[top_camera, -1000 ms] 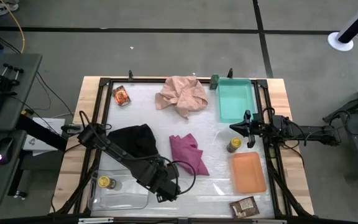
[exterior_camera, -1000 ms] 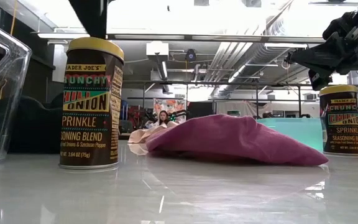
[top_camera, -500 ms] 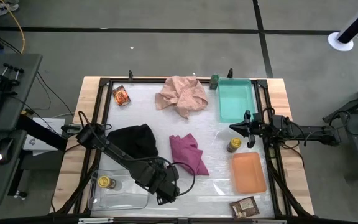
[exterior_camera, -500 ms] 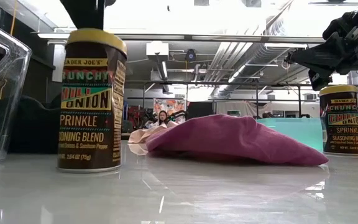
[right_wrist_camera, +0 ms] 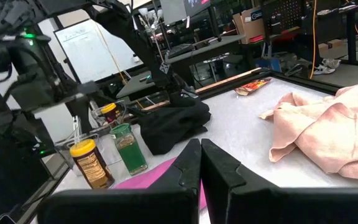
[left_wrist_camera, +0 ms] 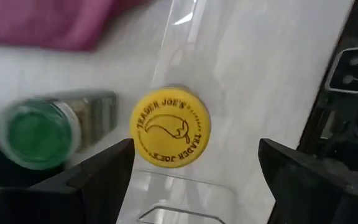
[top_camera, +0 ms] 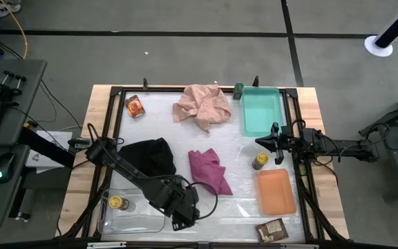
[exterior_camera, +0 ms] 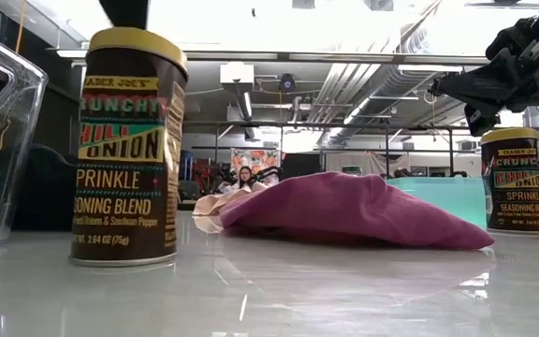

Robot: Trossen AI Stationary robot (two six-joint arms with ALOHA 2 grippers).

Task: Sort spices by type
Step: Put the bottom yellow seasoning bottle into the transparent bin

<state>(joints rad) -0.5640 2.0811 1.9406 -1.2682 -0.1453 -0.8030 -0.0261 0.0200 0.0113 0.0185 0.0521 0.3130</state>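
Note:
My left gripper (top_camera: 183,216) hangs open near the table's near edge, over a yellow-lidded jar (left_wrist_camera: 169,127) that stands upright on its base (exterior_camera: 124,257). A green-lidded jar (left_wrist_camera: 37,130) stands right beside it. My right gripper (top_camera: 258,142) is shut and hovers above the table, just beyond a second yellow-lidded jar (top_camera: 260,161). A third yellow-lidded jar (top_camera: 118,203) stands in the clear tray (top_camera: 144,223). Another green jar (top_camera: 239,88) stands at the teal tray's far corner. One orange packet (top_camera: 135,106) lies flat at far left, and a brown packet (top_camera: 271,229) at near right. My left gripper points down over the jar, with one finger on each side of its yellow lid (left_wrist_camera: 169,127). One fingertip (left_wrist_camera: 120,155) stands right at the lid's rim. I cannot tell whether it touches.
The teal tray (top_camera: 261,114) and the orange tray (top_camera: 276,192) lie along the right side. A pink cloth (top_camera: 202,105) lies at the far middle, a black cloth (top_camera: 150,155) left of centre and a magenta cloth (top_camera: 209,171) in the middle. A raised frame (top_camera: 185,88) borders the table.
The yellow-lidded jar under my left gripper has slid toward the table's near edge. It tipped slightly on the way and stands upright now. My left gripper has drifted a little the same way above it.

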